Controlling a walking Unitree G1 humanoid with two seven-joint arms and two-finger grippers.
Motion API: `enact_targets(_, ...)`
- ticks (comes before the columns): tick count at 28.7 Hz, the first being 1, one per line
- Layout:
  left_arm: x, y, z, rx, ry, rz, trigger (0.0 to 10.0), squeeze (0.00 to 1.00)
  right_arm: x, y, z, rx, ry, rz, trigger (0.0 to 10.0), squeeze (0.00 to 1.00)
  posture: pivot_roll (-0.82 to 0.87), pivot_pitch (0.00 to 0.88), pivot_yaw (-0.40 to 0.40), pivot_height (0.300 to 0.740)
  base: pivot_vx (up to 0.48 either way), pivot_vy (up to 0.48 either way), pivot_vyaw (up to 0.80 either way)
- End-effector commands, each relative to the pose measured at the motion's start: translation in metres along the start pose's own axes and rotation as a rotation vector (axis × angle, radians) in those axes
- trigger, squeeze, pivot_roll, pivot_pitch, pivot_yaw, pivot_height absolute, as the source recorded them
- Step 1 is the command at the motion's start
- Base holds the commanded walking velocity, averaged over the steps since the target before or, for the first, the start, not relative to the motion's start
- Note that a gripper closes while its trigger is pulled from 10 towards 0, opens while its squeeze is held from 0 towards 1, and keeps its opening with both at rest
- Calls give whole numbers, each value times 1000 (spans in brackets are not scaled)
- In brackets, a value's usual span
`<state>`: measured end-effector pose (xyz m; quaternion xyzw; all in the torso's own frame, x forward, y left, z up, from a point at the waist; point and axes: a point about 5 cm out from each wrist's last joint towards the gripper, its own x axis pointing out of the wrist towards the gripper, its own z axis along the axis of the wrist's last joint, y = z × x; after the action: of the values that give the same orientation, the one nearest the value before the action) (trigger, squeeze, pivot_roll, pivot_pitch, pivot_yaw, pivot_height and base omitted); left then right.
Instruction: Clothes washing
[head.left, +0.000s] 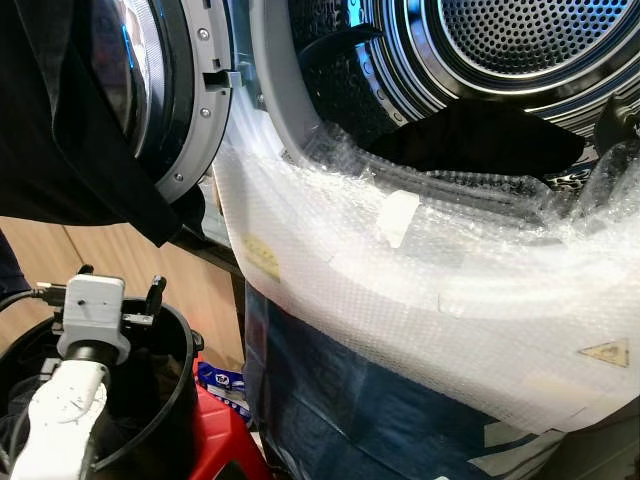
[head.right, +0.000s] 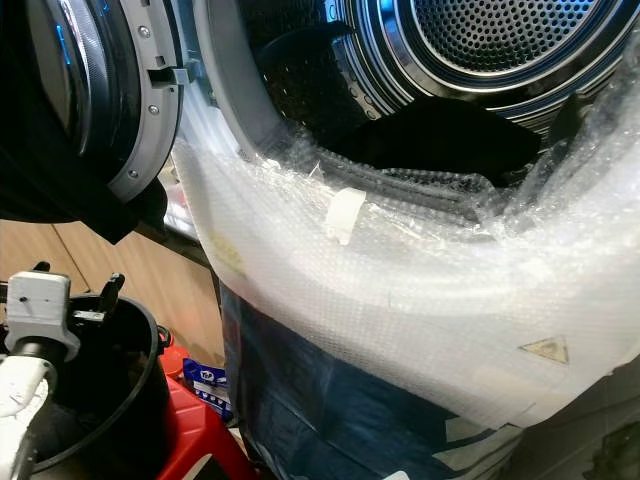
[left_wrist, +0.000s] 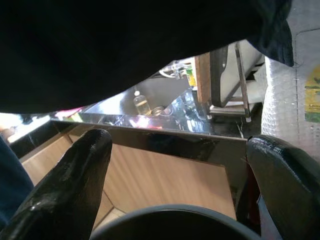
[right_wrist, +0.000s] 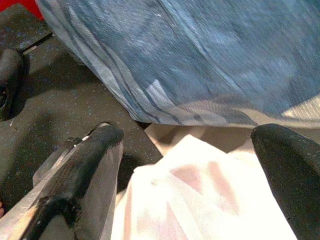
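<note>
A: Loading step, looks like. Dark limp garment (head.left: 480, 140) already lying in the perforated steel drum (head.left: 530, 40) of the bubble-wrapped washing machine (head.left: 420, 290), more dark cloth down in the round black plastic basket (head.left: 150, 400).

B: Left gripper (left_wrist: 175, 175) over the basket rim, fingers spread wide, empty. Right gripper (right_wrist: 190, 165) down low by the floor, fingers apart, also empty. Next up, probably: dip into the basket, pinch soft fabric.

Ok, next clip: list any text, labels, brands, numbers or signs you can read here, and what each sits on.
No words or numbers can be read.
Triangular warning sign under the bubble wrap on the washing machine front: symbol too blurred.
Yellowish sticker under the same wrap: unreadable.
Blue-and-white packet beside the black bucket: print too small.
Yellow-green label, left wrist view: blurred.
</note>
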<state>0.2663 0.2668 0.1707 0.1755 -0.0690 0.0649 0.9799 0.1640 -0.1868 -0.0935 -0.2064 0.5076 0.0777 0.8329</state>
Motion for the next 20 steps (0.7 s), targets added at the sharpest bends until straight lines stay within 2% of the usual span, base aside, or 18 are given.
enact_targets(1, -3, 13, 3, -4, 16, 4, 10000, 0, 0, 4, 1, 3, -7, 1, 10000, 0, 155, 7, 0, 740, 0, 0, 0)
enact_targets(9, -10, 37, -3, 54, 105, -44, 10000, 0, 1, 9, 12, 6, -33, 12, 10000, 0, 164, 0, 6, 740, 0, 0, 0)
enact_targets(12, -15, 54, -8, 43, 163, 23, 10000, 0, 1, 9, 18, 1, -49, 10, 10000, 0, 173, 0, 4, 740, 0, 0, 0)
enact_targets(13, -16, 59, -11, 24, 186, 75, 10000, 0, 1, 9, 18, -2, -50, 15, 10000, 0, 176, 2, 5, 740, 0, 0, 0)
enact_targets(17, -18, 57, -22, -64, 261, 160, 10000, 0, 1, 8, 19, -14, -49, 8, 10000, 0, 178, 7, 2, 740, 0, 0, 0)
enact_targets(18, -19, 56, -27, -100, 292, 197, 10000, 0, 1, 8, 19, -14, -49, 9, 10000, 0, 178, 8, 1, 740, 0, 0, 0)
enact_targets(19, -20, 53, -35, -184, 347, 253, 10000, 0, 1, 8, 19, -7, -49, 8, 10000, 0, 176, 12, 1, 740, 0, 0, 0)
enact_targets(20, -20, 51, -38, -222, 371, 267, 10000, 0, 1, 8, 18, -5, -48, 8, 10000, 0, 174, 13, 5, 740, 0, 0, 0)
